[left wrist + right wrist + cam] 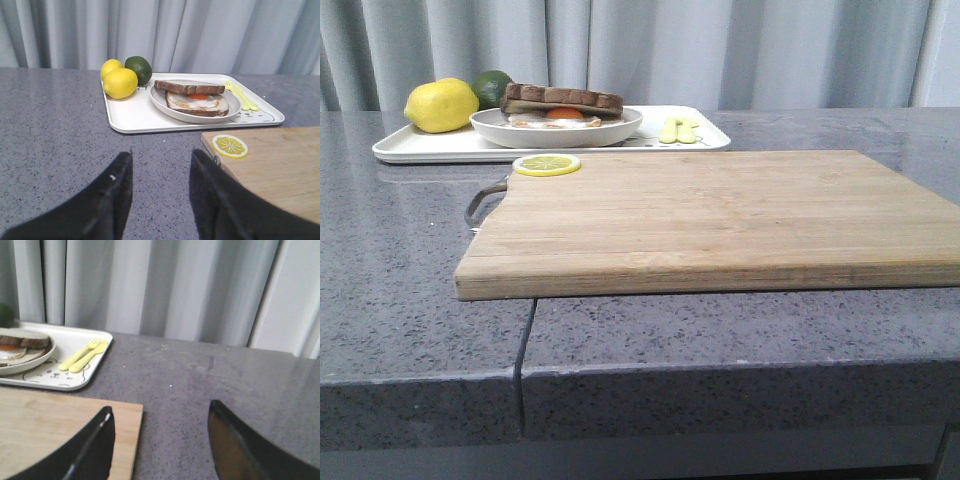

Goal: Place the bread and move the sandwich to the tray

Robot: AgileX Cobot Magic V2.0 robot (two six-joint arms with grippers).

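Sandwich [563, 104]: sitting on a shallow round white plate [556, 127], top slice of brown-crusted bread [189, 87] lying over a fried egg [196, 99] with an orange yolk, a lower slice showing beneath.

Plate: resting on the white tray [420, 146], toward its middle.

Tray: lying at the far left of the grey speckled desk [390, 260], before a pale curtain [650, 50]. A small bear drawing [47, 374] is showing at its right near corner.

Also lying on the tray: two lemons [120, 83] and a lime [138, 69] at the far left end; pale yellow fork and spoon [83, 356] at the right end, side by side.

Wooden cutting board [720, 220]: lying nearer than the tray, filling the middle and right of the desk, a metal handle [480, 203] at its left end. A lemon slice [547, 164] is resting on its far left corner.

Left gripper [160, 190]: hovering over bare desk, left of the board, jaws standing apart and holding nothing.

Right gripper [160, 440]: hovering over the board's right edge and the desk beyond, jaws parted wide, gripping nothing.
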